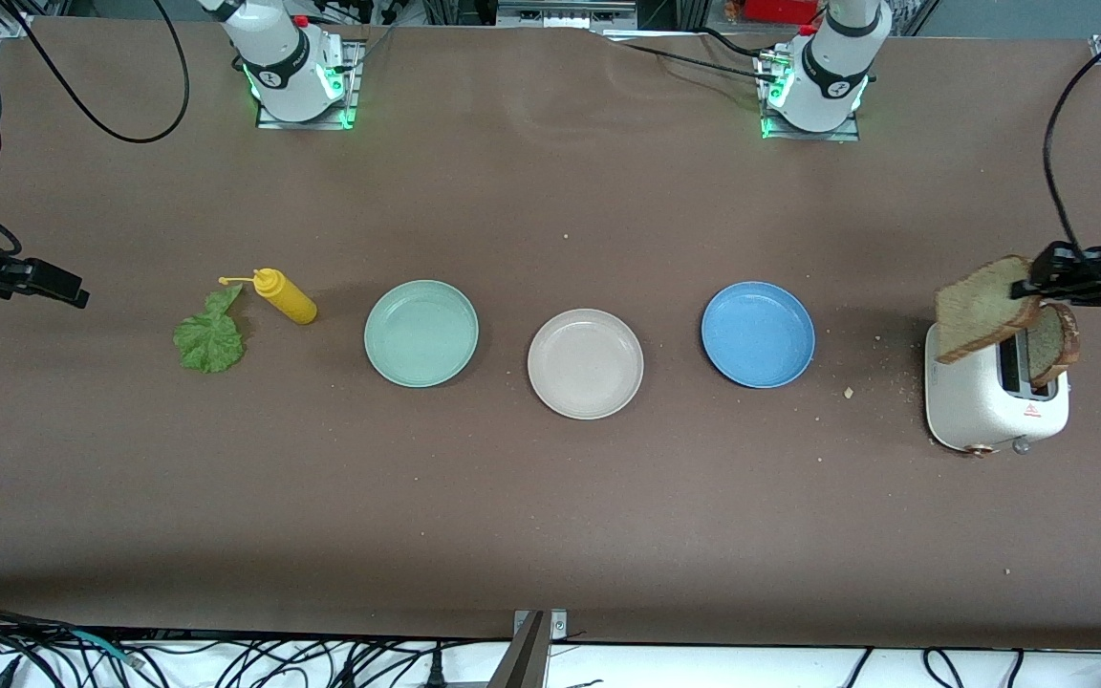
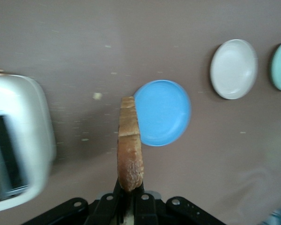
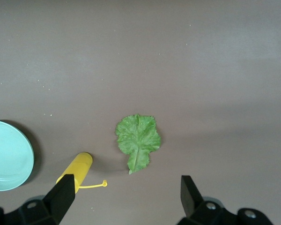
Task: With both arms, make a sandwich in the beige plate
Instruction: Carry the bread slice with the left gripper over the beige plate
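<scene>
left gripper [image 2: 126, 197] clamps bread slice [image 2: 129, 145] — second slice [image 1: 1055, 342] half-hidden

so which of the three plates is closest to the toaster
The blue plate, toward the left arm's end; the beige plate and mint-green plate sit farther from the toaster.

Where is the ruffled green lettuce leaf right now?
The ruffled green lettuce leaf lies flat on the brown table toward the right arm's end, beside the yellow squeeze bottle.

My left gripper [image 1: 1028, 287] pinches one brown-crusted bread slice [image 1: 976, 309] above the toaster [image 1: 985, 401]; a second slice [image 1: 1055, 342] stands in its slot. The lettuce leaf [image 1: 211, 334] lies flat; the beige plate [image 1: 585, 363] sits between two others
</scene>
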Tool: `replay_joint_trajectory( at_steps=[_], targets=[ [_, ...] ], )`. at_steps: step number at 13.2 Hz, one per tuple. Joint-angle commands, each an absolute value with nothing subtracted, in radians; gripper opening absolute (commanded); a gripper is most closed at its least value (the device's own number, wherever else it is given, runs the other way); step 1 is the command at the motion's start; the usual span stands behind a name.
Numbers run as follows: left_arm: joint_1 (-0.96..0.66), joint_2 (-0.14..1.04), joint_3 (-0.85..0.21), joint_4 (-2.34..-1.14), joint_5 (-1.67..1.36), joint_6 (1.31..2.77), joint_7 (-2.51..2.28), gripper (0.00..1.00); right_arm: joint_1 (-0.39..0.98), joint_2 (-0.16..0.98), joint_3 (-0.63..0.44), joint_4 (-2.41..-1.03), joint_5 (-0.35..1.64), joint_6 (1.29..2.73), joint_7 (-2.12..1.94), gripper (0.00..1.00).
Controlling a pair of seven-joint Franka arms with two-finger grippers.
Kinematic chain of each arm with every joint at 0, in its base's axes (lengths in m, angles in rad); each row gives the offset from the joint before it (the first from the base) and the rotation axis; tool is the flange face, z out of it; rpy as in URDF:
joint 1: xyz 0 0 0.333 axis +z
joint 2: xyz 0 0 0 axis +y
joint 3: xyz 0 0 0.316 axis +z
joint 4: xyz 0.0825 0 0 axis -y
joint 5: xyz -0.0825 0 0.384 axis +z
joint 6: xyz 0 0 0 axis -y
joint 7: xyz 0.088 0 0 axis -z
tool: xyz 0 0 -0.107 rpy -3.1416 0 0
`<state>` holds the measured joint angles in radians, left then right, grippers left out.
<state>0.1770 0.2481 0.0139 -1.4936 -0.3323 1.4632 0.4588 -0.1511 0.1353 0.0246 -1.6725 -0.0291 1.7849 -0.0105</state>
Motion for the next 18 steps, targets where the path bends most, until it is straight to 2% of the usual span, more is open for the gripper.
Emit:
replay_joint_trajectory(
  at_steps=[1, 4, 9, 14, 18],
  targets=[
    [0.092, 0.319, 0.012, -1.47, -0.46, 1.421, 0.371, 0.0, -0.158, 0.137, 0.028, -1.658, -0.028, 1.772, -0.026, 1.0],
    [0.002, 0.388, 0.012, -1.47, -0.593, 1.425, 0.367, 0.0, -0.158, 0.137, 0.028, -1.658, -0.028, 1.77, -0.026, 1.0],
    [-0.057, 0.524, 0.012, -1.468, -0.902, 1.454, 0.382, 0.0, -0.158, 0.137, 0.028, -1.658, -0.026, 1.77, -0.026, 1.0],
    [-0.231, 0.586, 0.012, -1.474, -0.983, 1.704, 0.374, 0.0, -0.156, 0.137, 0.028, -1.658, -0.026, 1.772, -0.026, 1.0],
    [-0.304, 0.67, 0.012, -1.473, -1.051, 1.807, 0.385, 0.0, -0.156, 0.137, 0.028, -1.658, -0.026, 1.772, -0.026, 1.0]
  ],
)
